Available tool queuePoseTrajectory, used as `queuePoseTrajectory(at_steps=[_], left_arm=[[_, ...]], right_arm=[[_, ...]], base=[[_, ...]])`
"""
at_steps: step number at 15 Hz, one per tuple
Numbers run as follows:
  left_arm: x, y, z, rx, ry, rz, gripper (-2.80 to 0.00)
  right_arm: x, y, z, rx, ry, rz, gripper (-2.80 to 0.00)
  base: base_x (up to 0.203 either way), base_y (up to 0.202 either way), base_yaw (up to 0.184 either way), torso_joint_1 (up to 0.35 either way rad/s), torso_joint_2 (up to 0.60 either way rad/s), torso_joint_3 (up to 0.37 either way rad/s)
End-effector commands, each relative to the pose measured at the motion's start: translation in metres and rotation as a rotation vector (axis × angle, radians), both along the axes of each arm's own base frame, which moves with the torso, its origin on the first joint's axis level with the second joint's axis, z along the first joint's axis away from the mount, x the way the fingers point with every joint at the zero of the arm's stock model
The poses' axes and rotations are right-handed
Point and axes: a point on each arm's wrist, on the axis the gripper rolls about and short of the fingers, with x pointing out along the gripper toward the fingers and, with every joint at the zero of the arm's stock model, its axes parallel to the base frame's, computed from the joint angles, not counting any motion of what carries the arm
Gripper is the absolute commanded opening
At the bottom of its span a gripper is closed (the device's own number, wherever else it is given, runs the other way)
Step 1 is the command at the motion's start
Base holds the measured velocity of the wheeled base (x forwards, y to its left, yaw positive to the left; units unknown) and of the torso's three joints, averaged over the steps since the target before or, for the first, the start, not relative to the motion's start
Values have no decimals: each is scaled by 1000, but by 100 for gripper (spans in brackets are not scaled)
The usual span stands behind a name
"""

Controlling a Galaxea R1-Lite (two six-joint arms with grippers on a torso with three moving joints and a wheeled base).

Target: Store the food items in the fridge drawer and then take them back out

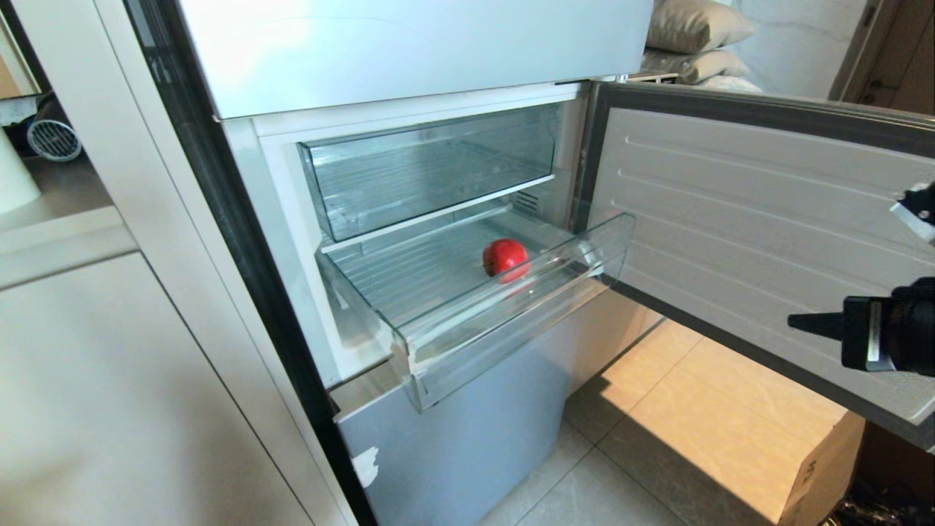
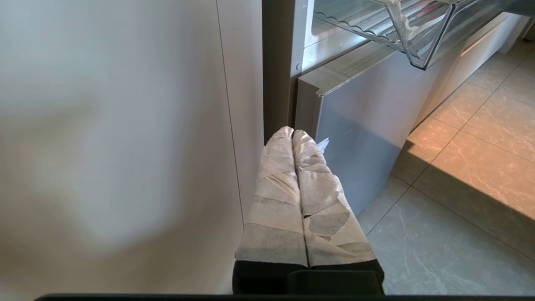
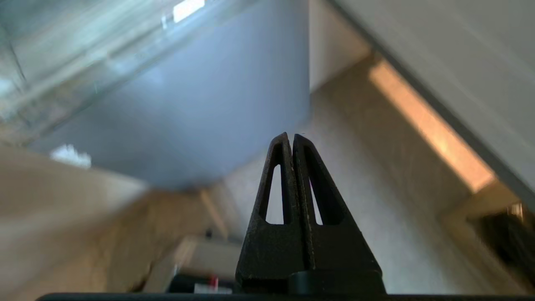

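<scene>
only head view shows apple [image 1: 505,258]

Clear glossy plastic drawer [image 1: 511,307] with ribbed floor; shiny red apple [image 1: 505,257]; smooth stone-look floor tiles [image 1: 584,482]; matt brown cardboard box [image 1: 803,467].

Head above fridge drawer [image 1: 475,307], wrists low, floorward

Glossy red apple [image 1: 505,258] rests in the pulled-out clear fridge drawer [image 1: 511,307].
</scene>
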Motion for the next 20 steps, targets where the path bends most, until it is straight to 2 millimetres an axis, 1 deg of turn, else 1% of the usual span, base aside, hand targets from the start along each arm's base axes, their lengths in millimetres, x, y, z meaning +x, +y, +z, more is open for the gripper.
queuePoseTrajectory(at_steps=[1,5,11,17,20], left_arm=[[0,0,0,-1,0,0,-280],[0,0,0,-1,0,0,-280],[0,0,0,-1,0,1,-280],[0,0,0,-1,0,1,-280],[0,0,0,-1,0,1,-280]], right_arm=[[17,7,-4,-10,70,12,-280],[0,2,4,-2,58,7,-280],[-16,-2,11,6,12,5,-280],[-25,-6,16,7,-20,-6,-280],[-23,-15,21,7,-41,-67,-280]], base=[[0,0,0,0,0,0],[0,0,0,0,0,0],[-1,0,12,0,1,0],[0,-5,166,3,2,2],[2,-7,167,-1,4,0]])
